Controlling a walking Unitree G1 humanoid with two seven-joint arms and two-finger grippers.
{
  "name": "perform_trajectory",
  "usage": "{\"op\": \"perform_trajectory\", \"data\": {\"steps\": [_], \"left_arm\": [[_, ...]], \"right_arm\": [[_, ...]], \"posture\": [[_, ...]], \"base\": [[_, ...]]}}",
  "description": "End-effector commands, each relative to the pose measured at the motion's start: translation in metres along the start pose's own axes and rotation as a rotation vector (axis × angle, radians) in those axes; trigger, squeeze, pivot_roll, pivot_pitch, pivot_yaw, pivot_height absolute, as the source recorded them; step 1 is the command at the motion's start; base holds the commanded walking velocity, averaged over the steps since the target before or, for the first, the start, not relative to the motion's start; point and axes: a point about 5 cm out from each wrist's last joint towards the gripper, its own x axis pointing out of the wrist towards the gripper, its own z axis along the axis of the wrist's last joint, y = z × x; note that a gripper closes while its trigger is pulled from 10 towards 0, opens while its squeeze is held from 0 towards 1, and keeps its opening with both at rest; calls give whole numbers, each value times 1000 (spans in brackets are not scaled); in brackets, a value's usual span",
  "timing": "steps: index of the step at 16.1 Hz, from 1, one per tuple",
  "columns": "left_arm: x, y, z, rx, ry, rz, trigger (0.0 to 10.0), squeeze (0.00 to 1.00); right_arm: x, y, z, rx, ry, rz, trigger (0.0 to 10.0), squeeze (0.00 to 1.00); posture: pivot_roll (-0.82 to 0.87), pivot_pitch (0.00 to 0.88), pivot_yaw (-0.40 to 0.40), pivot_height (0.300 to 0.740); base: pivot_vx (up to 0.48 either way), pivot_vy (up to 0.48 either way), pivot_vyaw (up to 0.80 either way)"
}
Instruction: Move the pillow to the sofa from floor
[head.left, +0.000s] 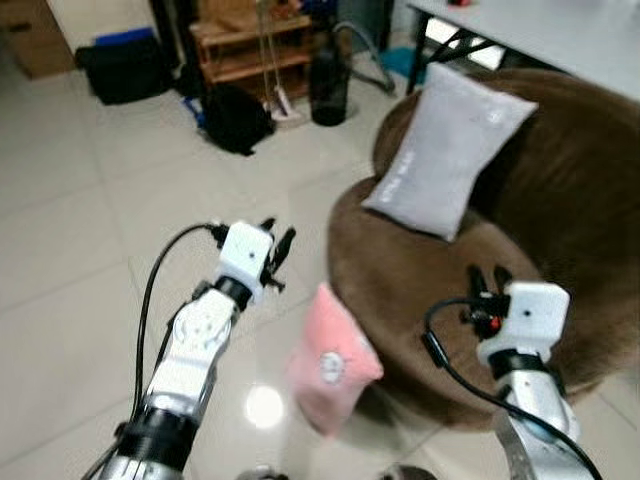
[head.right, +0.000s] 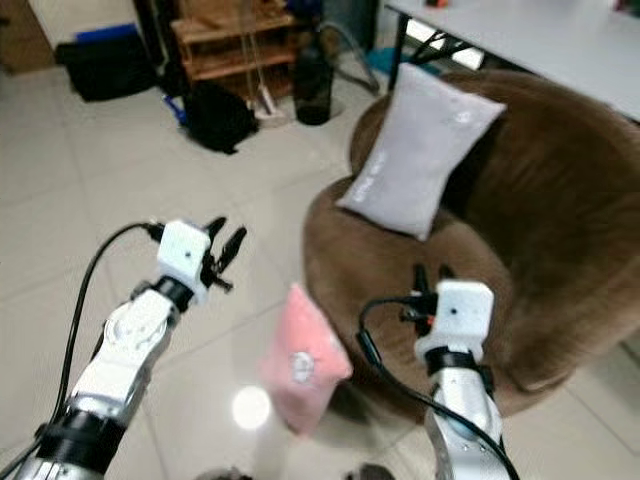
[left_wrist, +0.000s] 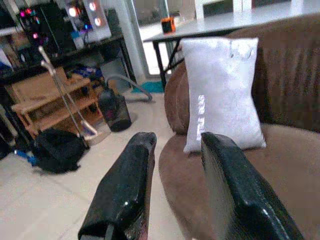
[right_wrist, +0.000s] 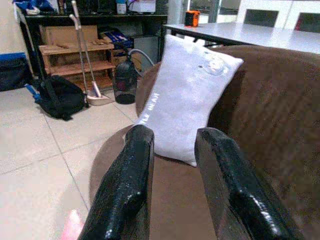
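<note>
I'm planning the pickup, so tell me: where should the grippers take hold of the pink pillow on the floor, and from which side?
Probably by its two side edges, from above. The pink pillow stands tilted on the tiles against the brown sofa, between the left gripper and right gripper, both open. Pinching from either side looks easiest.

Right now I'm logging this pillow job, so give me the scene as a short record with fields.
target: pink pillow on the tiled floor, against the sofa's front edge
destination: brown sofa, a grey pillow propped on its backrest
left hand: open, raised over the floor to the left of the pink pillow
right hand: open, raised over the sofa seat
status: pink pillow not yet gripped
</note>
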Motion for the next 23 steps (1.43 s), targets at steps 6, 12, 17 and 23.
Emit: {"op": "perform_trajectory", "data": {"steps": [6, 12, 17, 23], "left_arm": [[-4, 0, 2, -6, -30, -12, 10000, 0], [-2, 0, 4, 7, -39, -6, 10000, 0], [-3, -1, 7, -10, -69, -23, 10000, 0], [-2, 0, 7, -21, -75, -22, 10000, 0]], "right_arm": [[-9, 6, -7, 74, 51, 52, 10000, 0], [-8, 6, -6, 75, 50, 56, 10000, 0], [-7, 9, -6, 28, 45, 92, 10000, 0], [-6, 12, -7, 28, 46, 112, 10000, 0]], "posture": [[-48, 57, 38, 706], [-48, 53, 40, 651], [-43, 54, 37, 641], [-44, 51, 33, 641]], "base": [[0, 0, 0], [0, 0, 0], [50, 0, 0], [341, 0, 533]]}}
